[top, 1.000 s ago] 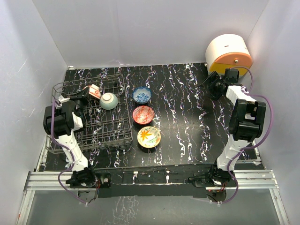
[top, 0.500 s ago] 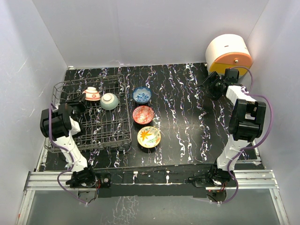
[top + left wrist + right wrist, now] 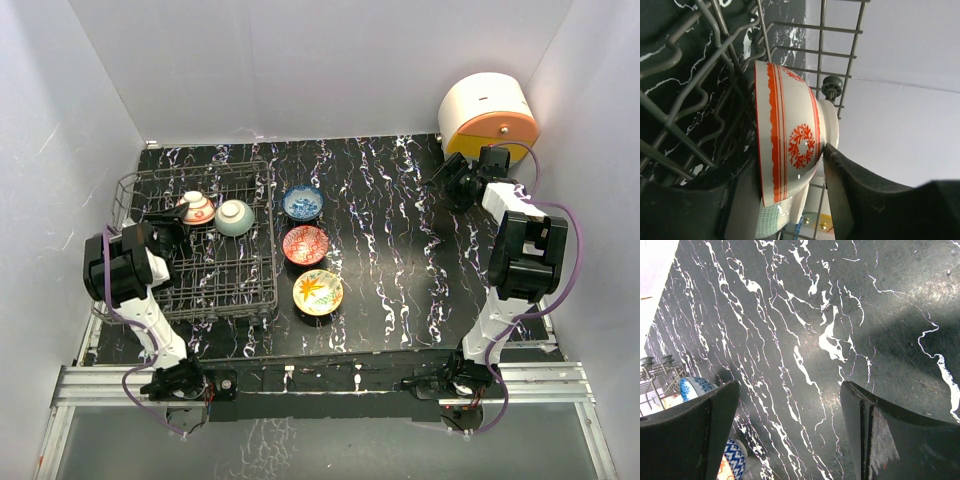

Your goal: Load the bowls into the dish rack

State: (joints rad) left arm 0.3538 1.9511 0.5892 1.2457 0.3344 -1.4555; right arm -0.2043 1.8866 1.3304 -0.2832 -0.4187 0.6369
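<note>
Left gripper [image 3: 171, 227]: inside the rack [image 3: 262, 240], near its far-left part. Jaws opening around the orange bowl [image 3: 196, 207].

Left wrist view: the orange bowl [image 3: 790, 135] sits upside down between the fingers. One pad [image 3: 742, 200] is at the rim and the other fingertip [image 3: 832, 155] touches the foot. The rim side rests against the rack wires [image 3: 670, 130]. Only the near part of the bowl sits between the jaws; the rest reaches out past the tips.

Teal bowl [image 3: 234, 217]: in the rack, just beyond the orange bowl on the side away from the left jaws. Whether the two touch, cannot tell.

Right gripper [image 3: 455, 186]: at the far right of the table [image 3: 400, 260], jaws released and wide apart.

Right wrist view: only bare marbled table [image 3: 805, 340] between the fingers [image 3: 860, 420].

Blue bowl [image 3: 302, 203], red bowl [image 3: 306, 244] and yellow bowl [image 3: 318, 291]: in a row on the table just outside the rack's right wall, well apart from the right jaws. The blue bowl [image 3: 694, 386] shows past the edge of one right finger, beside a rack corner [image 3: 655, 371].
</note>
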